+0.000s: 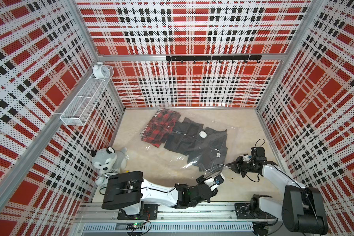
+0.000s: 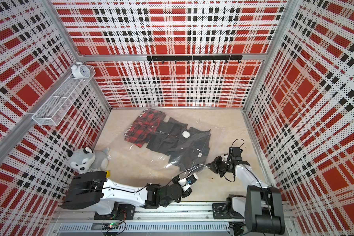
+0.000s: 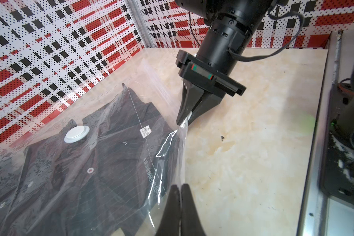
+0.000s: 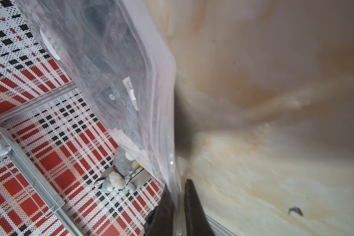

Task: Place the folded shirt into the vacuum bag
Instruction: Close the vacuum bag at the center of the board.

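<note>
Your L gripper (image 3: pixel 180 187) and R gripper (image 3: pixel 184 121) are both clamped on the bag (image 3: pixel 151 81) at its edge, prob. keeping the mouth taut; dark shirt (image 3: pixel 110 155) looks already inside, under the white valve (image 3: pixel 77 133).

Right tool (image 4: pixel 177 188) tight on the vacuum bag (image 4: pixel 114 81) edge, dark shirt (image 4: pixel 102 30) inside, marbled counter (image 4: pixel 274 163) alongside, plush husky (image 4: pixel 114 181) beyond.
</note>
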Robot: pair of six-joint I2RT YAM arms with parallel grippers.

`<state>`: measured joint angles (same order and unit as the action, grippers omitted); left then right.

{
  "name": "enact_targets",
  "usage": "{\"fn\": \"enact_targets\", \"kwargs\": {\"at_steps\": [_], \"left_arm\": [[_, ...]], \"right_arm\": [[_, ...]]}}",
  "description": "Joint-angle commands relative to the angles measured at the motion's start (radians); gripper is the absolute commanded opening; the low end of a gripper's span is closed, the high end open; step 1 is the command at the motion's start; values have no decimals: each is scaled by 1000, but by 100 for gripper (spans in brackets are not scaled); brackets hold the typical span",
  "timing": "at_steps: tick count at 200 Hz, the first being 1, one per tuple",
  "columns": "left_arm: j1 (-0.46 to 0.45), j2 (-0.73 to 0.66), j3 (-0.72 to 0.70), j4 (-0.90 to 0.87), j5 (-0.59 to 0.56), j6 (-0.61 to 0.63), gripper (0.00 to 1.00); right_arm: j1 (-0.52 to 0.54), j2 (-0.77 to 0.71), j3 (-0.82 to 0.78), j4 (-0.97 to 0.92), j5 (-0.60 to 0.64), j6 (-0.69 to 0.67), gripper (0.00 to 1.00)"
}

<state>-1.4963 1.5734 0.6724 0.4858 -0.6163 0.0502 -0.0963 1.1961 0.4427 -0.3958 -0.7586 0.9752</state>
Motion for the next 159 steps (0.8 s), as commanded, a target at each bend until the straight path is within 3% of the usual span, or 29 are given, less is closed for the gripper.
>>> {"fn": "enact_targets", "kwargs": {"at_steps": [1,73,115,159], "left_arm": [[-52,-60,3,59,-14,-26,0],[-56,-29,7,83,37,-125,0],[-72,13,21,113,67,-157,0],[-90,83,32,114,103,-205,0]], "right_arm": [[-81,30,30,218,319,-44,0],[-93,116,34,322,228,-65,0],[-96,127,64,282,259,-104,0],[-99,99,83,166,400,-141,0]]}}
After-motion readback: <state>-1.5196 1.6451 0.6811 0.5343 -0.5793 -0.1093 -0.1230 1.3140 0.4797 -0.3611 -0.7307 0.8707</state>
